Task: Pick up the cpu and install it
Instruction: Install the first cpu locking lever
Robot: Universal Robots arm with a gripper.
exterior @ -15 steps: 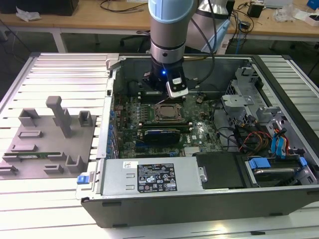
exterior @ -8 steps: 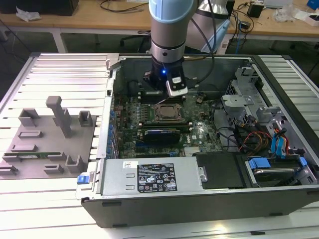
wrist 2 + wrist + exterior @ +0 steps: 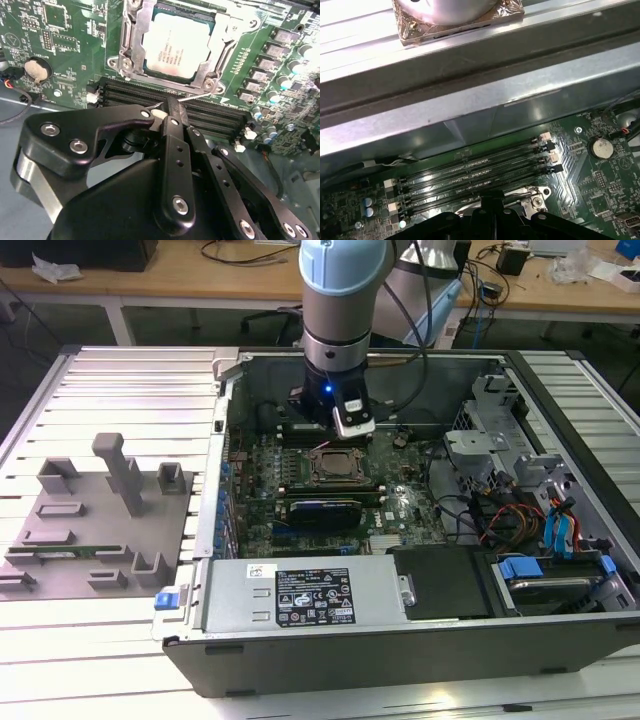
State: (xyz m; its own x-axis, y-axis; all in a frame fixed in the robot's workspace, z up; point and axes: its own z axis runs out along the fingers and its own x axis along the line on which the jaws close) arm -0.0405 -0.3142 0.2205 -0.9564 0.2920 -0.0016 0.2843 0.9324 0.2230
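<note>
Cpu: the cpu (image 3: 175, 45) lies flat inside the socket (image 3: 134, 47) on the motherboard (image 3: 65, 45), pale metal top up, ringed by the socket's metal frame.
Claw: the gripper (image 3: 171, 104) hangs just short of the socket's edge, over the memory slots (image 3: 130, 92). Its fingers are drawn together to one narrow tip with nothing between them. It is not touching the cpu.
Handling: probably light and stiff, a thin plate with a smooth, likely slippery lid. The contact side is probably fragile, so it would want a hold across two opposite edges and to be kept level.
Hazard: a thin wire lever (image 3: 196, 97) juts out right beside the fingertip and could snag.
Surface: crowded green board, with a coin battery (image 3: 37, 70) well off to one side of the socket.
Room: in the exterior view the arm (image 3: 335, 300) reaches down into an open computer case (image 3: 400, 660). The power supply (image 3: 300, 595) is at the near side, cables and drive bays are on the exterior view's right, and a grey tray (image 3: 100, 530) lies outside on the exterior view's left. Clearance around the socket looks tight.
</note>
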